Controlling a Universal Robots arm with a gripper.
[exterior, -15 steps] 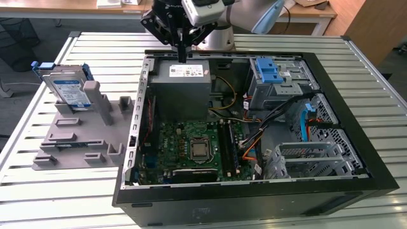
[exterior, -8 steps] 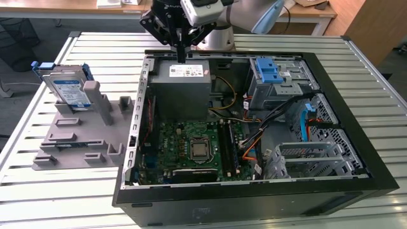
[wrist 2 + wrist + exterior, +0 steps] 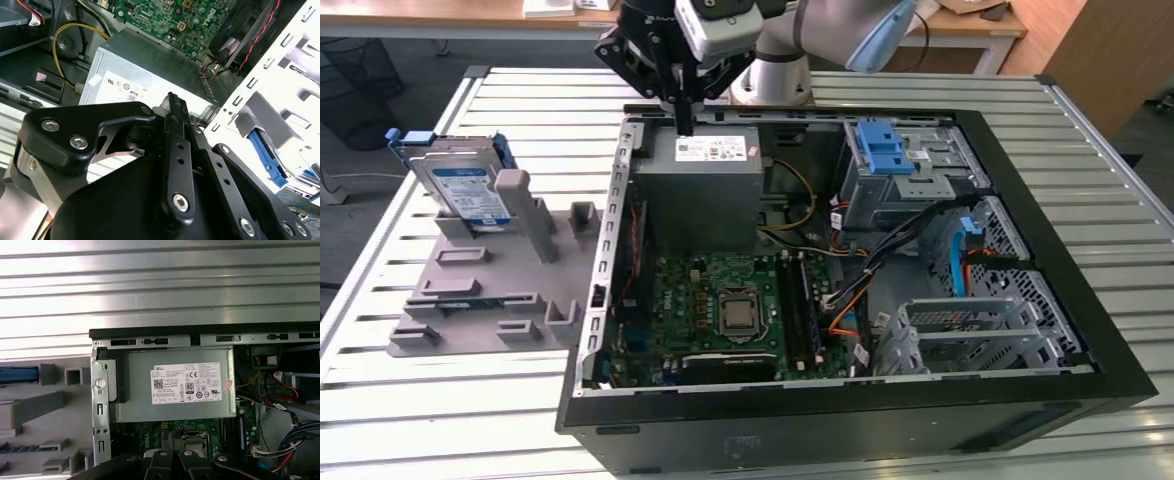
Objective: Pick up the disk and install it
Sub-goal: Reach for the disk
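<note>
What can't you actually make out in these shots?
- Disk: in the exterior view, its lower part is hidden behind the grey holder.
- Power supply: in the second wrist view, it is partly covered by the gripper.
- Gripper: in the first wrist view, it is cut off by the picture's edge.

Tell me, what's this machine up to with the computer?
A robot arm hangs over an open computer case, its jaws shut and empty, just above the grey power supply. The disk it should install stands untouched in a grey holder beside the case, at the exterior view's left.
</note>
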